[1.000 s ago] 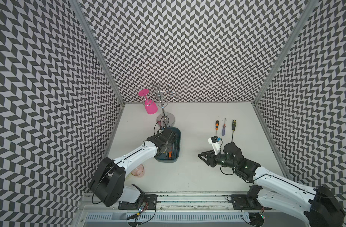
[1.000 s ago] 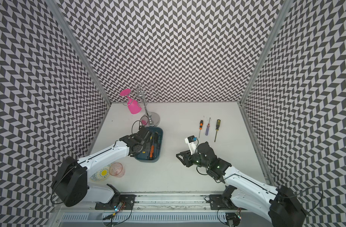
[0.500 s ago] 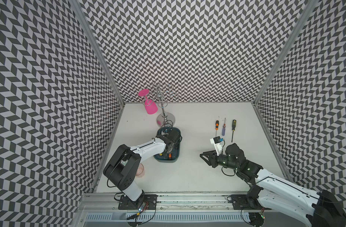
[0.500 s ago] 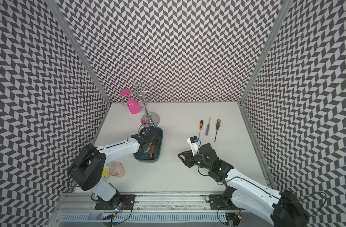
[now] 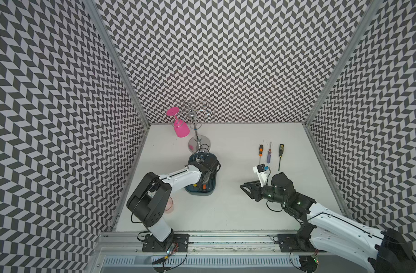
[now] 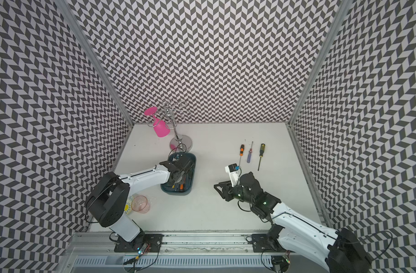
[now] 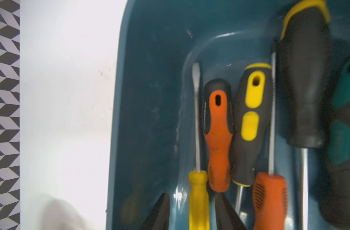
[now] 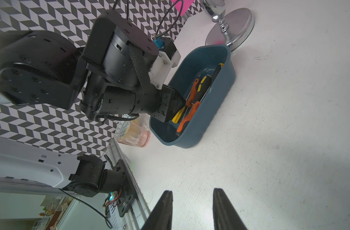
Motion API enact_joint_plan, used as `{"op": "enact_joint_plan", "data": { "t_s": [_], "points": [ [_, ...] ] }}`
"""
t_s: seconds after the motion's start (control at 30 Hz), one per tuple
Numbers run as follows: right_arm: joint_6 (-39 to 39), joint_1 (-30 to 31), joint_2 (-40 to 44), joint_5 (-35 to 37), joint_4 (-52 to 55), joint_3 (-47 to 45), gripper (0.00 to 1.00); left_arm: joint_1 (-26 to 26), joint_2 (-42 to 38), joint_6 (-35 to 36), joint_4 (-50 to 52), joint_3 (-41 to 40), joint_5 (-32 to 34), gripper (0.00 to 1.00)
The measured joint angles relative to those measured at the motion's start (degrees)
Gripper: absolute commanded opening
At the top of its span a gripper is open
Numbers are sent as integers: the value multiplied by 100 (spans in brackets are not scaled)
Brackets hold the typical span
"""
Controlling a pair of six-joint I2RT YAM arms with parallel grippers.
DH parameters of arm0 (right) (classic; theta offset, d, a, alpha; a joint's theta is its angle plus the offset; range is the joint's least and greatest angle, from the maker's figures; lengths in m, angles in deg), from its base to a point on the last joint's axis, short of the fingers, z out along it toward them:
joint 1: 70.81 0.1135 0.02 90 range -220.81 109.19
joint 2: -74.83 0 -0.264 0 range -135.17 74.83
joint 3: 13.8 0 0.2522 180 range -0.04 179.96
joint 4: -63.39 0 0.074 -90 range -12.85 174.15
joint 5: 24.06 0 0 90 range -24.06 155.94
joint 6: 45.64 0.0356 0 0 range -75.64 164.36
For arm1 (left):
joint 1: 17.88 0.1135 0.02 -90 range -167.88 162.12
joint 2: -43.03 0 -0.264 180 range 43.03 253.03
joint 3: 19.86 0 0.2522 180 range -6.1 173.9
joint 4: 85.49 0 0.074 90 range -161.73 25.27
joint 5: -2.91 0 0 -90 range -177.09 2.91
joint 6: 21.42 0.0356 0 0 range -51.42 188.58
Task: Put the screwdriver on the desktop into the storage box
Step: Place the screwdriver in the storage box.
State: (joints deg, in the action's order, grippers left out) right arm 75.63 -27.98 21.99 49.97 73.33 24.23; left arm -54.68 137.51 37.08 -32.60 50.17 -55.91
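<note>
Risk 1: the left pincer (image 7: 192, 199) reaches down inside the storage box (image 8: 214, 103). Its fingers straddle the yellow-handled screwdriver (image 7: 198, 191), which lies on the box floor among several others. The jaws are parted narrowly, with a sliver of gap on each side of the handle, so nothing is clamped. If the pincer rises askew, a finger could catch that handle and drag it up — possibly over the box rim.

Risk 2: the pincer's body overhangs the box rim. A sideways exit could shove the box, and the chrome stand (image 5: 198, 143) sits just beside the box's far end, with a pink tumbler (image 6: 140, 204) near its other end.

The right pincer (image 8: 192, 199) hovers over the bare worktop (image 5: 226, 212), well apart from the box. Its jaws are moderately apart and hold nothing.

Three screwdrivers (image 5: 269, 157) lie side by side on the worktop, well apart from the box on the right arm's side — judged not yet done. Even with clear gaps between them, a grab at one could knock its neighbour.
</note>
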Motion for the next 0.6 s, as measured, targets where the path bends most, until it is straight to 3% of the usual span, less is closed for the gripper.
{"op": "enact_joint_plan", "data": {
  "t_s": [0.2, 0.6],
  "points": [
    [50, -42, 46, 214, 175, 39, 41, -63, -444, 2, -2, 11, -155, 44],
    [114, -181, -55, 623, 514, 476, 41, -175, -2374, -11, -479, -479, -1080, 45]
  ]
}}
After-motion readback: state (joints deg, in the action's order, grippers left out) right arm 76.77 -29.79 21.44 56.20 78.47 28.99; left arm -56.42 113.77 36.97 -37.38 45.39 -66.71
